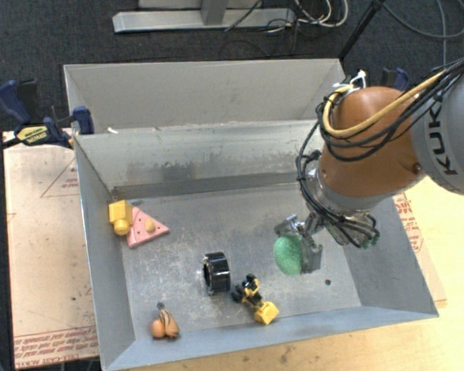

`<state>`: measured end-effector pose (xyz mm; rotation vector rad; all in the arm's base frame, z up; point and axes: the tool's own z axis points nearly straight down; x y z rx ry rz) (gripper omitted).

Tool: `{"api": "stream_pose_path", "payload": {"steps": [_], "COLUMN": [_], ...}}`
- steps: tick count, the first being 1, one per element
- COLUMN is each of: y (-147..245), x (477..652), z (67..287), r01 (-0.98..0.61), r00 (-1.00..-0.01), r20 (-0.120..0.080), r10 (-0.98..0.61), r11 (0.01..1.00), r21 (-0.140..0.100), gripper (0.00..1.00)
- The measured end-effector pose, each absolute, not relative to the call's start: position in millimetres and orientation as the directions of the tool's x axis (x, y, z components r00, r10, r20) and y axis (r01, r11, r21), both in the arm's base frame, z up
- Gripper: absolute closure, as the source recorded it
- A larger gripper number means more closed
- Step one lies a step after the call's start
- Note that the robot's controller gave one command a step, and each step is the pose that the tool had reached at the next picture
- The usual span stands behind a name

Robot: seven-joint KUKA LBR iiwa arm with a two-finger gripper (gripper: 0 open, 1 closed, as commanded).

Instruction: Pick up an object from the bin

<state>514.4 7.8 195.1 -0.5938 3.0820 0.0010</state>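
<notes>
The green rounded lump (pixel 286 255) lies on the bin floor toward the right, roughly midway between the near and far walls. The gripper (pixel 306 248) is down at its right flank, touching it or very nearly so. We cannot tell whether the gripper is apart, together or clamped on the lump. We judge this to be the grasping step. To do it well we would want the gripper centred over the lump's widest part rather than off its right edge, since a rounded body may slip out sideways under an off-centre squeeze. To the left, well apart, sit a black ring-shaped piece (pixel 216 272) and a small yellow-and-black toy (pixel 254 298); neither crowds the grasp. Farther left lie an orange piece (pixel 164 327) by the near wall, and a pink wedge (pixel 148 227) touching a yellow block (pixel 120 215) by the left wall of the grey bin (pixel 214 154).
</notes>
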Motion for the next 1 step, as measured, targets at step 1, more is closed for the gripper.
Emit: {"api": "stream_pose_path", "payload": {"steps": [1], "y": [7.9], "x": [514.4], "z": [195.1], "r01": [-0.372], "r00": [-0.928], "r20": [-0.003], "r10": [-0.372], "r11": [0.928], "r21": [0.000], "gripper": [1.00]}}
